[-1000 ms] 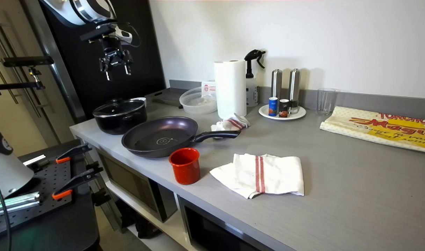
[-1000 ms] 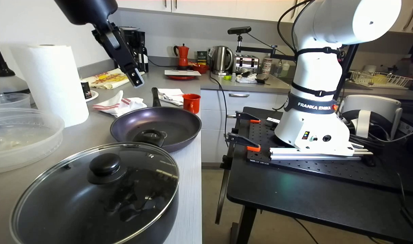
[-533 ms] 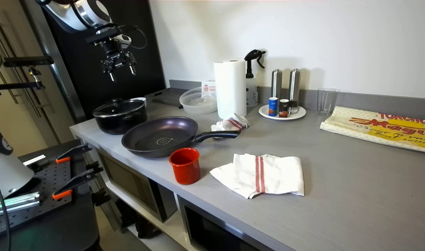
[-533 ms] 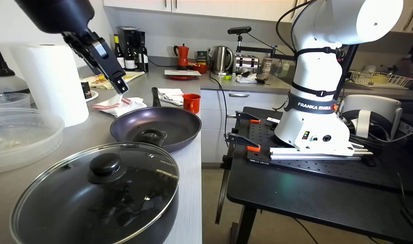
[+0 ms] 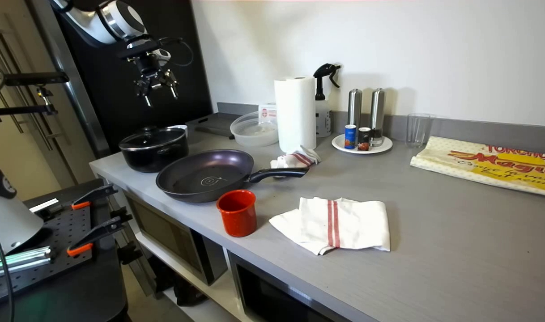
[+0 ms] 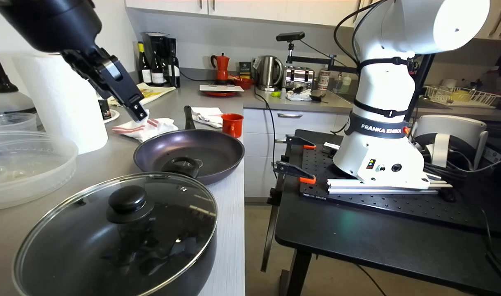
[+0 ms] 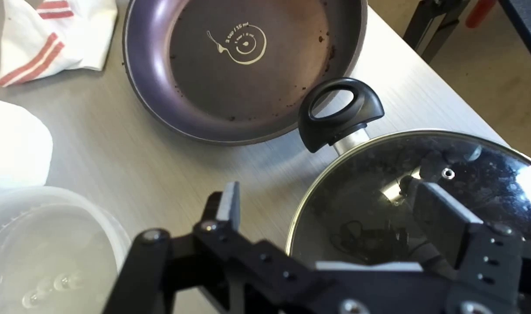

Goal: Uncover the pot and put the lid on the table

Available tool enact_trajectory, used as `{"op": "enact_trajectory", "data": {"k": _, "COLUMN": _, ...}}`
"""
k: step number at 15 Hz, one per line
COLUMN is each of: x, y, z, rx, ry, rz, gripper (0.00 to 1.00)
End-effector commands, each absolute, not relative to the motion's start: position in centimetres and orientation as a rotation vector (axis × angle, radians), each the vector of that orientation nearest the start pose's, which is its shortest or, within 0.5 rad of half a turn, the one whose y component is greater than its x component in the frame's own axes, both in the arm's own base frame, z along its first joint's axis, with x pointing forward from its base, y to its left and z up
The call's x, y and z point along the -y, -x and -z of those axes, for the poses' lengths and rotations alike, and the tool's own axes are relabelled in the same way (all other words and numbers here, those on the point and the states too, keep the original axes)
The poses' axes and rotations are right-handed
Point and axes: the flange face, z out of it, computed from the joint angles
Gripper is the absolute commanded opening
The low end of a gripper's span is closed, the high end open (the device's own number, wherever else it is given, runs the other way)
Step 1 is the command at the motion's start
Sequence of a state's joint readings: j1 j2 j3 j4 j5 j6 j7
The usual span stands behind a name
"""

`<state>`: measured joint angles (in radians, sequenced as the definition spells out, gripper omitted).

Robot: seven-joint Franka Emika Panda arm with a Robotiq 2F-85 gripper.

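The black pot [image 5: 158, 159] stands at the far end of the grey table [image 5: 433, 214]. The see-through lid [image 5: 142, 141] lies on the pot, with a black knob [image 6: 127, 199] on top. In the wrist view the lid [image 7: 352, 187] fills the lower right, its knob is not visible, and a pot handle [image 7: 342, 111] sticks out toward the frying pan. My gripper [image 5: 161, 98] is open and empty, in the air above the pot. In the wrist view its fingers [image 7: 335, 205] are wide apart, one over the table and one over the lid.
The frying pan [image 5: 205, 176] stands right beside the pot. The clear plastic bowl [image 5: 254, 132] and paper towel roll [image 5: 295, 114] stand near the wall. A red mug [image 5: 237, 213] and a folded towel [image 5: 344, 226] lie farther along. The front table edge [image 6: 243, 230] runs close to the pot.
My gripper has moved lower and a little toward the wall side of the table, staying open above the pot. The pot, the lid and the other objects have not moved.
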<state>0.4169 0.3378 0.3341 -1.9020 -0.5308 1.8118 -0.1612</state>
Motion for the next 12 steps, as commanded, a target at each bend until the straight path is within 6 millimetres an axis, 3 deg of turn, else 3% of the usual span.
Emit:
{"op": "enact_trajectory", "data": {"k": 1, "x": -35.8, "y": -45.7, "z": -31.1, "rx": 1.947, "ry": 2.999, "rz": -0.486, "gripper": 1.0}}
{"op": "enact_trajectory", "data": {"k": 7, "x": -37.3, "y": -45.8, "z": -29.6, "rx": 2.031, "ry": 2.933, "rz": -0.452, "gripper": 1.0}}
{"op": "enact_trajectory", "data": {"k": 12, "x": -39.4, "y": -44.1, "z": -28.3, "rx": 2.17, "ry": 2.776, "rz": -0.364, "gripper": 1.0}}
